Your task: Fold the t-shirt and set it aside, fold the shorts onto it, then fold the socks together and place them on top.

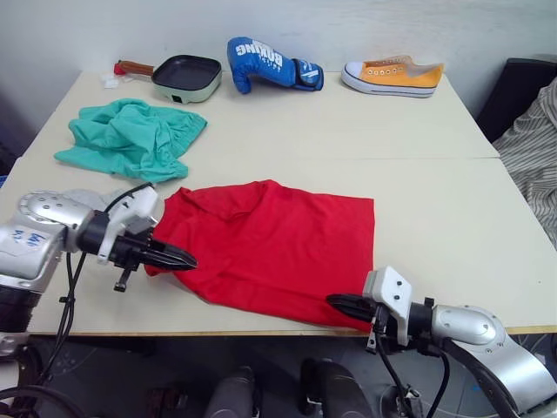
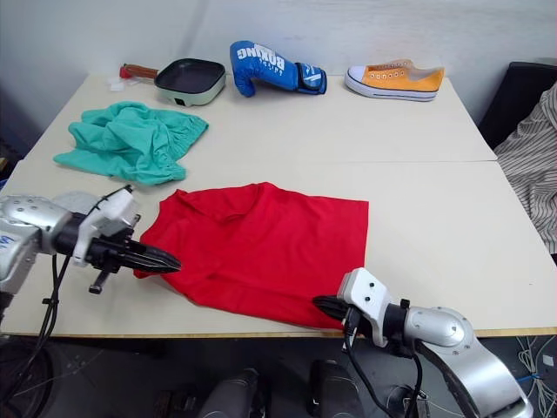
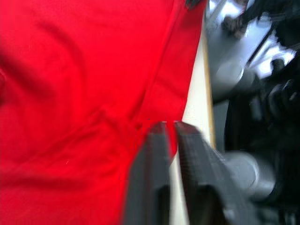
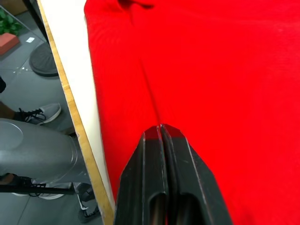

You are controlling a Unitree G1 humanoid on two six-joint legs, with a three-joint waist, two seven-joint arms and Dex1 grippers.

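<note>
The red t-shirt lies spread on the front middle of the table. At the shirt's left edge, fabric bunches toward the tips of my left gripper, which is nearly shut above it. My right gripper is at the front hem near the right corner, fingers pressed together on the cloth with a crease running to them. The teal-green shorts sit crumpled at the back left. A light grey shape, apparently the socks, lies partly hidden behind my left arm.
Along the table's back edge stand a small green pan, a blue boxing glove and an orange sneaker. Striped cloth hangs beyond the right edge. The table's front edge runs right under the shirt's hem.
</note>
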